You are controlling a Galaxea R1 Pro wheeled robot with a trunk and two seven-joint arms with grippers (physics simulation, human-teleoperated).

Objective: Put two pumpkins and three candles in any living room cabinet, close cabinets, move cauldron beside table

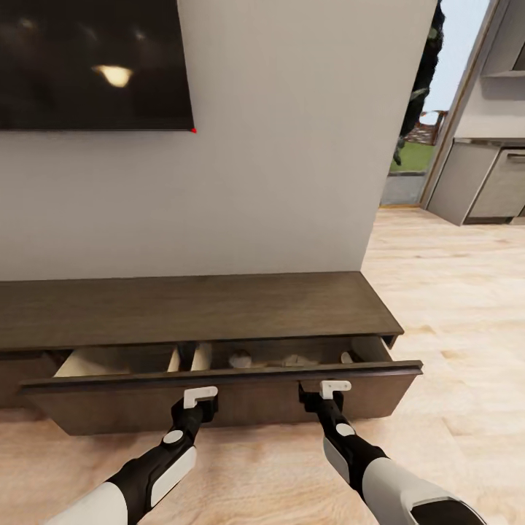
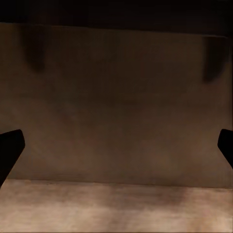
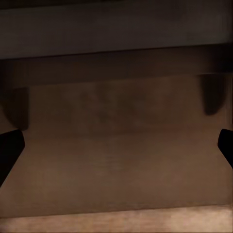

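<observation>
With both arms stretched forward and low, the left gripper [image 1: 200,396] and right gripper [image 1: 335,389] sit against the dark front panel of the cabinet [image 1: 219,310] drawer. Left gripper: fingers spread wide, nothing between them; in the left wrist view its dark fingertips [image 2: 9,148] sit at the frame edges with bare brown wood across the gap. Right gripper: same released state, fingertips [image 3: 10,145] far apart, drawer front and a darker ledge ahead. Whether either is actually touching the panel cannot be told.

Drawer partly pulled out, pale beige interior [image 1: 95,361] exposed, with upright dividers and a few pale, indistinct items [image 1: 240,359] inside; identity not resolvable. Cabinet stands on light wood floor [image 1: 452,292] against a grey wall [image 1: 292,146]. Dark screen [image 1: 87,65] mounted above left. Grey kitchen units [image 1: 485,182] far right.
</observation>
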